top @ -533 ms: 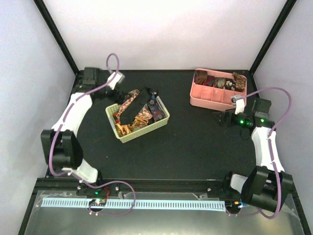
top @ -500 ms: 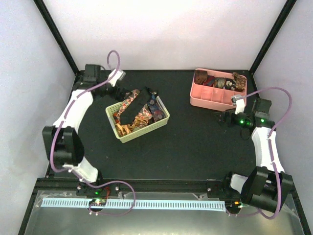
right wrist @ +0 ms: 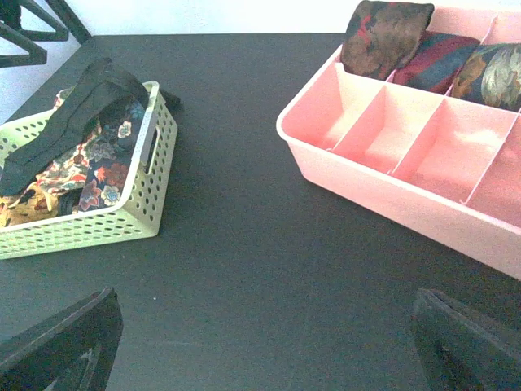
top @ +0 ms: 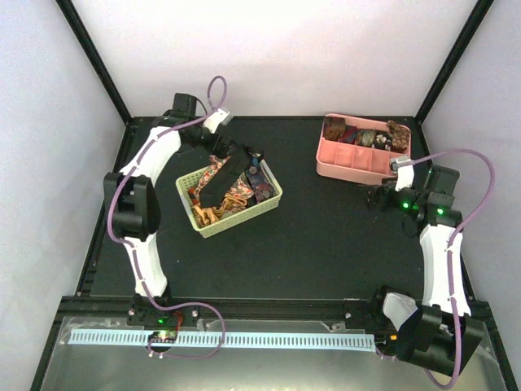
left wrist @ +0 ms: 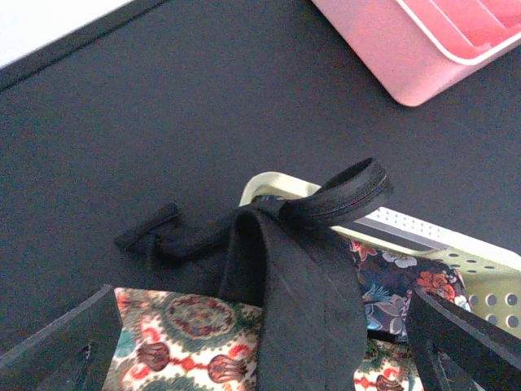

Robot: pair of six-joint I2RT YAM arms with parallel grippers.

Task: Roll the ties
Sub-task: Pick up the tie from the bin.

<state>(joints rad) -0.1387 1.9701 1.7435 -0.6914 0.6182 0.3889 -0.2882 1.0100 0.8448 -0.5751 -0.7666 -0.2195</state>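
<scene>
Left gripper [left wrist: 260,309] hovered spread-fingered over limp black fabric tie [left wrist: 301,269] in pale-green perforated basket [left wrist: 480,285]; right gripper [right wrist: 267,303], fingers also spread, faced pink divided tray [right wrist: 391,195].

Open table [top: 326,236] lies between basket [top: 244,213] and tray [top: 350,173]; ties [top: 220,175] perhaps overhang basket.

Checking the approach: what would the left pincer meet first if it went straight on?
Probably the black fabric tie draped over the pale green perforated plastic basket, centred ahead of the open left pincer; depth is unclear.
</scene>
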